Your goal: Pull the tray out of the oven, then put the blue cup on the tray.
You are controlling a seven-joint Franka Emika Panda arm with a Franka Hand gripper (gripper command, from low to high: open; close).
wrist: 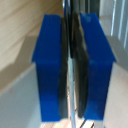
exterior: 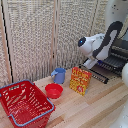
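Observation:
The oven (exterior: 121, 50) stands at the exterior view's right edge with its door (exterior: 96, 74) folded down. The tray (exterior: 111, 62), a dark rack of bars, sticks out of the oven over the door. My gripper (exterior: 90, 63) is at the tray's front edge. In the wrist view the gripper (wrist: 73, 35) has its blue fingers (wrist: 50, 65) nearly together, with a thin dark metal bar of the tray (wrist: 70, 100) pinched between them. The blue cup (exterior: 59, 75) stands upright on the wooden table, apart from the gripper, toward the exterior view's left.
A red bowl (exterior: 53, 90) sits just in front of the blue cup. An orange and yellow box (exterior: 80, 80) stands between the cup and the oven door. A red plastic basket (exterior: 22, 103) fills the exterior view's lower left. A woven screen (exterior: 45, 30) backs the table.

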